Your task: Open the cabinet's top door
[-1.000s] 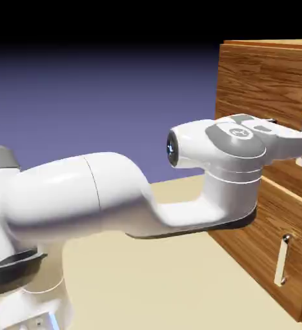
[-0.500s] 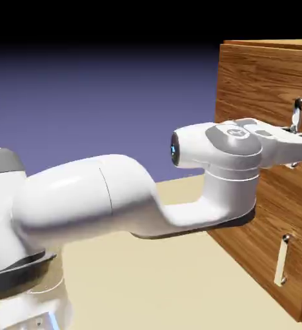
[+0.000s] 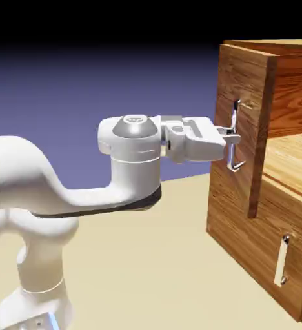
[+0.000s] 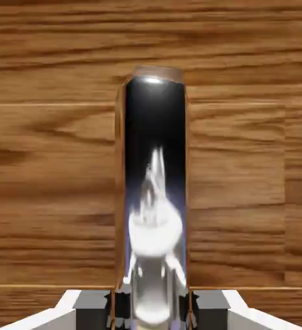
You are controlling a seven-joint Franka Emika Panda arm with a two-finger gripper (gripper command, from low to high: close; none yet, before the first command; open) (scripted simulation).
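Note:
The reddish-brown wood cabinet (image 3: 289, 58) stands at the right of the exterior view. Its top door (image 3: 244, 84) is swung out toward the arm, and the lit wooden inside shows behind it. My gripper (image 3: 231, 136) is shut on the door's long vertical silver handle (image 3: 233, 145), gripping it near the middle. In the hand view the shiny handle (image 4: 155, 193) runs up the centre against the door's wood grain (image 4: 50, 161), between my gripper (image 4: 155, 310) and its grey fingertips (image 4: 92, 308) at the bottom edge.
Below the top door sits the shorter lower panel (image 3: 257, 242) with its small silver handle (image 3: 282, 259), closed. The beige tabletop (image 3: 147, 277) stretches between the robot's base and the cabinet.
The gripper closed on the long handle, and the hand drew back to the left. The top door swung out from flush to partly open, baring the inside.

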